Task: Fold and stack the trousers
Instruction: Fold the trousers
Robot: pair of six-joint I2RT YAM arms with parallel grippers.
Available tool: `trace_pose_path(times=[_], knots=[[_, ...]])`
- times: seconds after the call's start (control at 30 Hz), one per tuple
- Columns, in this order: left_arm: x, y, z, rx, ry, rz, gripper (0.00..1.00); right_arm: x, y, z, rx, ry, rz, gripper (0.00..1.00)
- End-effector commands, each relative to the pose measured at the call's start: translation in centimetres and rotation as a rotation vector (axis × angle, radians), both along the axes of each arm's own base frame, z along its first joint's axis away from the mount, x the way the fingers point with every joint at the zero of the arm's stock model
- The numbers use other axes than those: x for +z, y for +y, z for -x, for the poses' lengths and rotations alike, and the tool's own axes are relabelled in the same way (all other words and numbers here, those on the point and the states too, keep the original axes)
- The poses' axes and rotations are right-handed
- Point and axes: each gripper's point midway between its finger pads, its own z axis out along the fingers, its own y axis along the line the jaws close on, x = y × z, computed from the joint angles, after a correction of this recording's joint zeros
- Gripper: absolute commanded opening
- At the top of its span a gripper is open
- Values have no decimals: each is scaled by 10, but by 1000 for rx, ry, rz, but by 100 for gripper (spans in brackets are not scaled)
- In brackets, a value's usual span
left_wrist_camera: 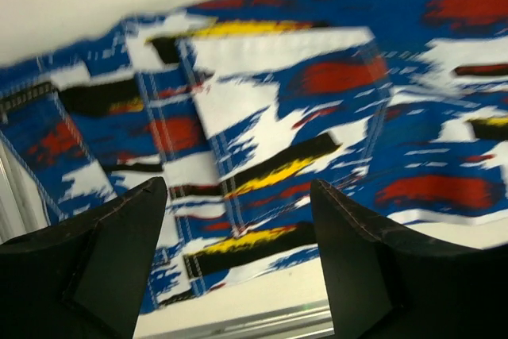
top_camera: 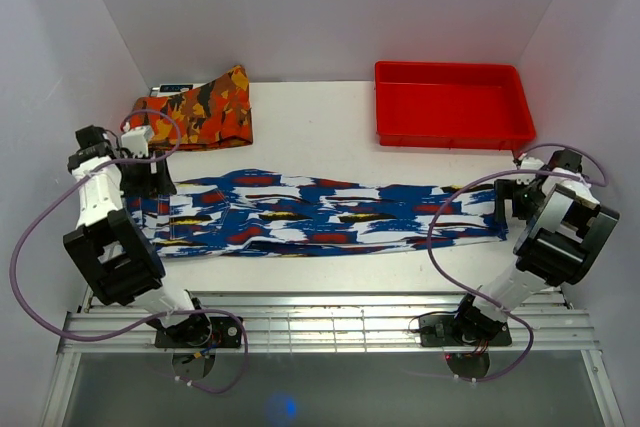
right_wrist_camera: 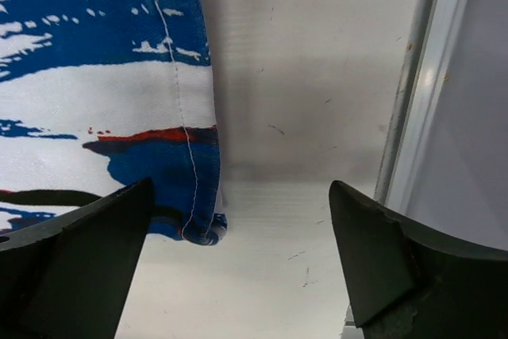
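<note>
blue-and-white printed trousers (top_camera: 320, 212) lie flat in one long strip, nearer me than the red tray (top_camera: 452, 135). i see my left gripper (left_wrist_camera: 238, 196) spread above the pocket end, far left of the tray. my right gripper (right_wrist_camera: 238, 196) is spread over the hem, just below the tray, gripping nothing.

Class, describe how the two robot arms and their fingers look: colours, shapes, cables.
Both the left arm and right arm are built of blocky black housings and white links. A thin lilac cable loops beside each. The fingers are matte black, broad wedges tapering to blunt tips.
</note>
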Motion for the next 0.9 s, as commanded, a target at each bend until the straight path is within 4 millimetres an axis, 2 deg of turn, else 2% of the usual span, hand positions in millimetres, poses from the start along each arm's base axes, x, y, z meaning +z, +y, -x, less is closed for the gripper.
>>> trace_pose_path(times=[0.0,0.07,0.1,0.17,0.2,0.27,0.3,0.37,0.43,0.5,0.57,0.63,0.7,0.73,0.77,0.87], knots=[[-32,5,38,-66,128,-30,83,42,-7,-26,60,-123,40,96],[-49,1,45,-83,158,-16,81,66,10,-31,104,-192,-7,95],[-64,-5,55,-89,199,12,80,73,20,-34,128,-211,-26,95],[-87,-11,58,-96,245,58,76,86,44,-34,180,-248,-92,98],[-98,-19,63,-109,276,76,75,85,61,-34,221,-241,-118,99],[-116,-25,60,-114,298,88,73,81,84,-30,272,-225,-158,93],[-123,-36,60,-125,317,106,72,72,100,-25,302,-194,-181,87],[-133,-47,57,-127,337,129,72,59,115,-21,332,-166,-217,82],[-135,-68,50,-136,339,166,72,38,126,-14,328,-104,-253,74],[-130,-95,45,-162,336,214,72,17,127,-12,319,-55,-263,68],[-122,-111,40,-176,320,237,73,-2,117,-6,309,-4,-218,65],[-100,-122,32,-157,280,292,77,-18,96,-8,299,29,-109,62],[-77,-119,19,-151,224,280,80,-26,79,-12,308,33,-29,60],[-62,-114,19,-139,201,247,82,-29,70,-12,305,49,13,59],[-46,-108,10,-132,155,222,83,-29,64,-14,316,49,39,59],[-17,-76,10,-57,98,189,86,-28,52,-20,321,52,92,58]])
